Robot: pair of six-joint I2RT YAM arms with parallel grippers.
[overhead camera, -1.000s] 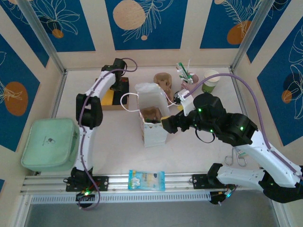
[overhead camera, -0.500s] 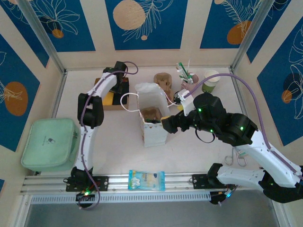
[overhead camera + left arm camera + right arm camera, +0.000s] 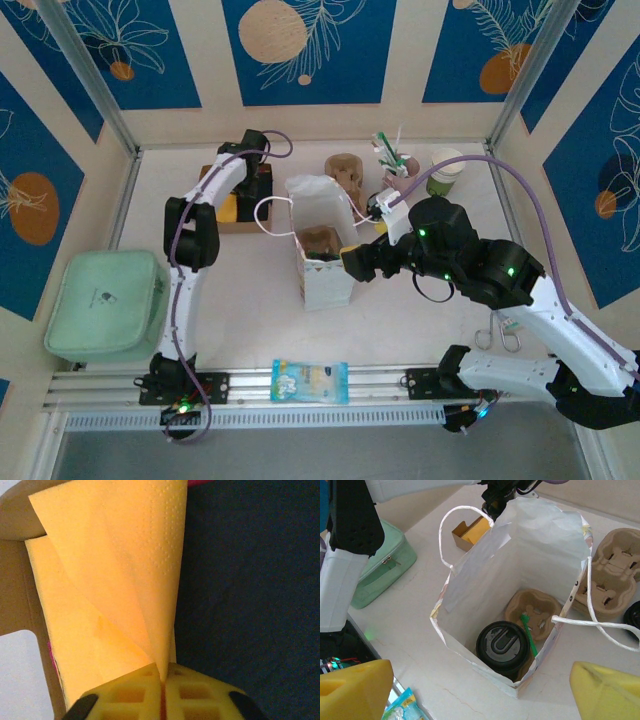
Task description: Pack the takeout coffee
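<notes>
A paper cup with a white rim and a green lower band stands at the back right of the table, apart from both grippers. My left gripper [image 3: 256, 186] [image 3: 162, 677] is at the back left over a cardboard box [image 3: 243, 224]. Its jaws are shut on a fold of a yellow napkin [image 3: 125, 575]. My right gripper [image 3: 350, 262] [image 3: 480, 700] is open beside the white paper bag [image 3: 322, 245] [image 3: 470, 587], with nothing between its fingers. Inside the bag, the takeout coffee, a black-lidded cup [image 3: 503, 645], sits in a cardboard carrier [image 3: 535, 610] with a green stirrer [image 3: 530, 632].
A pink cup of utensils [image 3: 396, 165] and a second cardboard carrier [image 3: 343, 172] [image 3: 612, 575] stand behind the bag. A green lunch box [image 3: 105, 305] lies at the left, scissors [image 3: 505, 335] at the right and a blue packet [image 3: 310, 381] at the front edge.
My left gripper has shifted slightly right over the box and its jaws have closed on the yellow napkin. The right arm has stayed still.
</notes>
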